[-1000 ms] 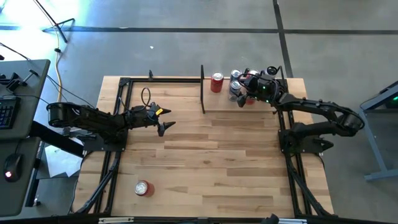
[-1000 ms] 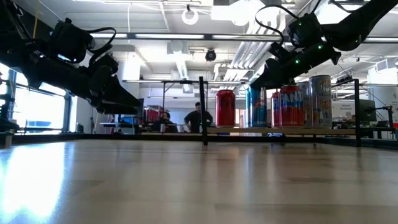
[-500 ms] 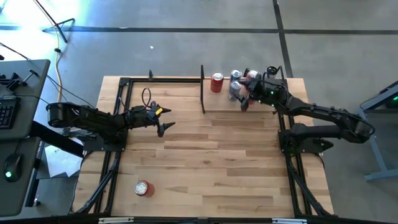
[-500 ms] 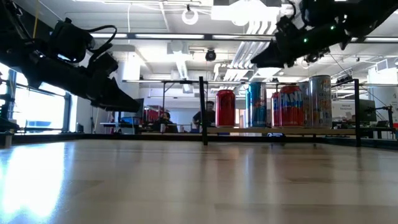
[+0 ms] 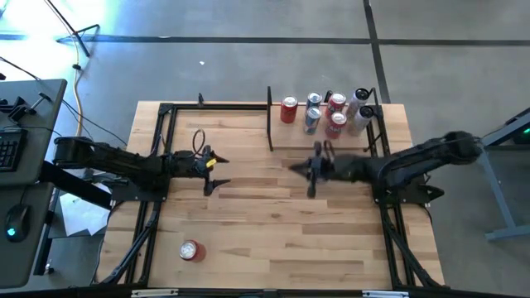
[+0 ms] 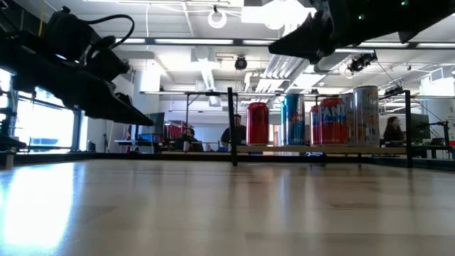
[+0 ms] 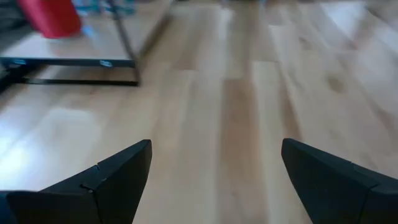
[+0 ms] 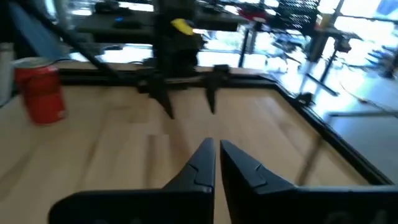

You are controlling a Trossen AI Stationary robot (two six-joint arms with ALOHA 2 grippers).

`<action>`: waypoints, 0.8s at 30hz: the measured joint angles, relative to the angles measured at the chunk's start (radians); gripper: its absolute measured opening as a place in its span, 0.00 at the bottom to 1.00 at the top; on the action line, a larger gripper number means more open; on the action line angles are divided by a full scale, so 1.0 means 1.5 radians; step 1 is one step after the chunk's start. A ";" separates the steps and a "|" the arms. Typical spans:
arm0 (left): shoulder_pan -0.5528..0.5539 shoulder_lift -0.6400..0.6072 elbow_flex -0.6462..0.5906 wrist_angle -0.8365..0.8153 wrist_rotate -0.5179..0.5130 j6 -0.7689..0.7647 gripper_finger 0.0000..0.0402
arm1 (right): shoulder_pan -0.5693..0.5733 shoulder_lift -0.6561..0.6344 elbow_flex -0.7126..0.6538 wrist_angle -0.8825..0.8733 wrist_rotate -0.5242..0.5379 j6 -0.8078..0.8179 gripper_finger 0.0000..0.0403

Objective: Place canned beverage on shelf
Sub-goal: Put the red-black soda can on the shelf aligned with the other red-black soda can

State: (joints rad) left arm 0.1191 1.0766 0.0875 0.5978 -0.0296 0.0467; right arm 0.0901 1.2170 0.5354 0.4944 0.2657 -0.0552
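Several cans, among them a red can [image 5: 288, 109], stand upright on the shelf [image 5: 348, 141], a pale wood panel between black bars at the table's far right. The low view shows them in a row [image 6: 327, 121]. Another red can [image 5: 192, 250] stands on the tabletop near the front left corner; the right wrist view shows it too [image 8: 40, 90]. My right gripper [image 5: 294, 166] hangs shut over the table's middle, on the near side of the shelf, pointing left, with nothing held [image 8: 216, 152]. My left gripper [image 5: 212, 172] is open and empty over the left half [image 7: 216, 152].
Black frame bars [image 5: 166, 149] run along the table's left, right and far sides, and an upright black post [image 5: 270, 116] stands at the shelf's left end. Bare wood lies between the two grippers and toward the front edge. People show in the room behind [image 6: 234, 131].
My right gripper has drawn away from the cans on the shelf, swung toward the table's middle and near side, turned so that it points left, and shut with nothing in it. The cans stay upright on the shelf. My left gripper has moved slightly toward the near side and rolled.
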 joint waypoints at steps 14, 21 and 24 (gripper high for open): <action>-0.195 -0.170 0.000 -0.209 -0.100 -0.020 0.87 | 0.177 0.356 0.197 0.155 0.073 0.020 0.29; -0.241 -0.255 0.000 -0.269 -0.146 -0.029 0.87 | 0.182 0.556 0.441 0.079 -0.058 0.067 0.59; -0.255 -0.282 0.000 -0.297 -0.167 -0.033 0.87 | 0.182 0.621 0.536 0.059 -0.083 0.067 0.66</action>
State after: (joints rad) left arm -0.2629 0.6535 0.0872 0.1519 -0.2801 -0.0028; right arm 0.3630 2.1490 1.3394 0.5825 0.1413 0.0459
